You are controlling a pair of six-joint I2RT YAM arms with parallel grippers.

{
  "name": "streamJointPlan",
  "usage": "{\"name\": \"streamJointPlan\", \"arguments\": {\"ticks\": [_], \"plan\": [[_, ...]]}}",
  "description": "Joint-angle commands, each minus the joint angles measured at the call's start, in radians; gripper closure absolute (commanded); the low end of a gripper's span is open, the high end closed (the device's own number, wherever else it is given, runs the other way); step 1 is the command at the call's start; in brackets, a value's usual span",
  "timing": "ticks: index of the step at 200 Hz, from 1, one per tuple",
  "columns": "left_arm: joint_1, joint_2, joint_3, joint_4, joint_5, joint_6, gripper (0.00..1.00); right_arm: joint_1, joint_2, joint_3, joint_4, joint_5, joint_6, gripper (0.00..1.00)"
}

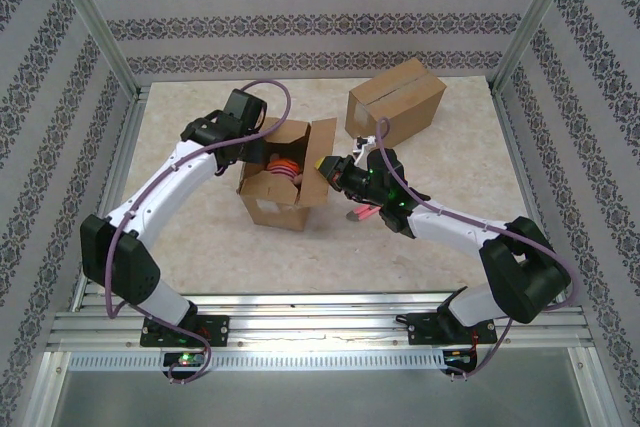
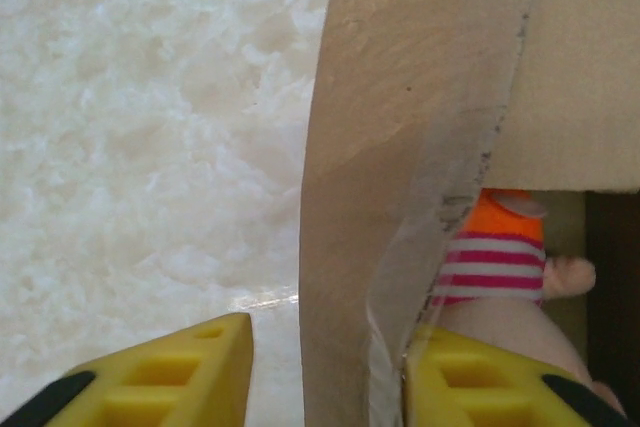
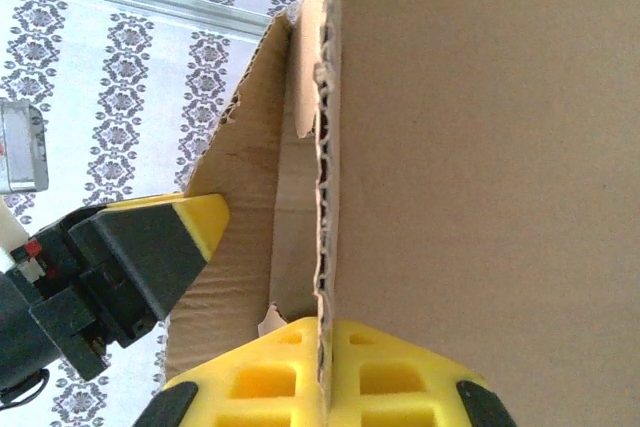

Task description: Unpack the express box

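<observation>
The open express box [image 1: 283, 187] stands mid-table with its flaps raised. Inside it lies a toy [image 1: 285, 169] with orange and pink-and-white striped parts [image 2: 495, 265]. My left gripper [image 1: 258, 152] is at the box's left flap [image 2: 400, 147]. Its jaws straddle that flap [image 2: 328, 347], open: one finger [image 2: 480, 387] touches the inner side and the other [image 2: 190, 372] stands apart from it. My right gripper [image 1: 328, 167] is shut on the edge of the box's right flap [image 3: 480, 167], and its fingertips [image 3: 325, 377] pinch the corrugated edge.
A second, closed cardboard box [image 1: 396, 102] sits at the back right. A small pink-red object [image 1: 362, 214] lies on the table under my right arm. Metal frame posts and patterned walls enclose the table. The left gripper's finger [image 3: 150, 247] shows beside the flap.
</observation>
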Motion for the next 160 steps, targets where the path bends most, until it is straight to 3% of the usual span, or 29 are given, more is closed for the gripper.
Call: {"name": "streamJointPlan", "arguments": {"ticks": [1, 114, 160], "plan": [[0.028, 0.043, 0.039, 0.051, -0.033, 0.019, 0.55, 0.007, 0.012, 0.022, -0.008, 0.008, -0.002, 1.00], [-0.023, 0.160, 0.113, 0.222, -0.096, 0.155, 0.47, 0.019, 0.038, 0.045, -0.002, -0.015, -0.002, 1.00], [-0.061, 0.200, 0.137, 0.264, -0.153, 0.207, 0.31, 0.025, 0.056, 0.055, 0.007, -0.024, 0.003, 1.00]]}}
